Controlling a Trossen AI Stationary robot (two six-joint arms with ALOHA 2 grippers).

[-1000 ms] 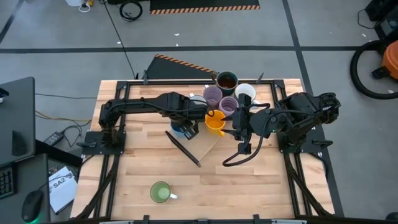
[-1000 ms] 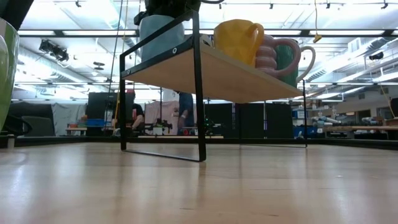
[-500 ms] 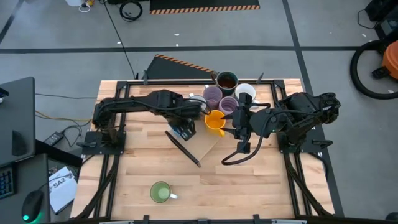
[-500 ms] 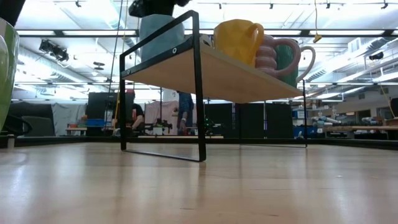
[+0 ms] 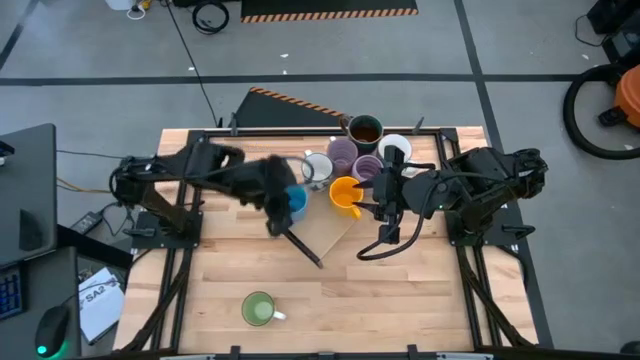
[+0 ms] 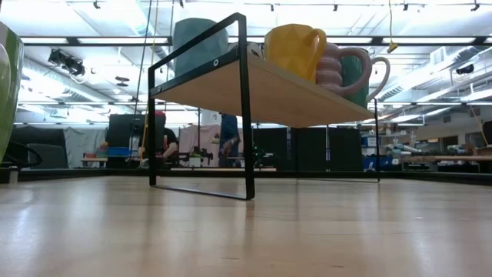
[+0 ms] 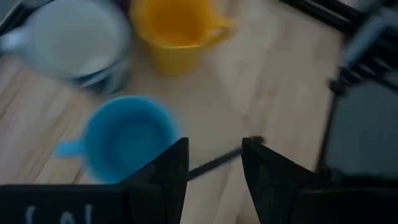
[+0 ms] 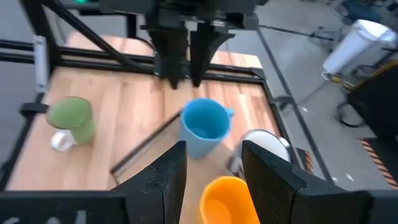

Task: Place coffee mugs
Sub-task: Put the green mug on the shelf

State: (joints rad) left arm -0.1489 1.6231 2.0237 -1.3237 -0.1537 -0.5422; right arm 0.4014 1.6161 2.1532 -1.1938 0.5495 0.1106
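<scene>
Smooth glazed blue mug (image 7: 124,137), round, handle outward, stands upright on the pale wooden shelf board (image 5: 330,232), just ahead of my left gripper (image 7: 214,163), whose fingers are parted and hold nothing. Orange mug (image 7: 177,31) sits beyond it. My right gripper (image 8: 213,165), fingers likewise apart, hovers near the orange mug

High view straight down over the whole table (image 5: 400,290), low view level at tabletop height facing the far room, close under the shelf (image 6: 269,88), left wrist view close above the blue mug (image 7: 124,137), right wrist view slantwise from farther off, past the orange mug, to the blue mug, shared by all four
</scene>
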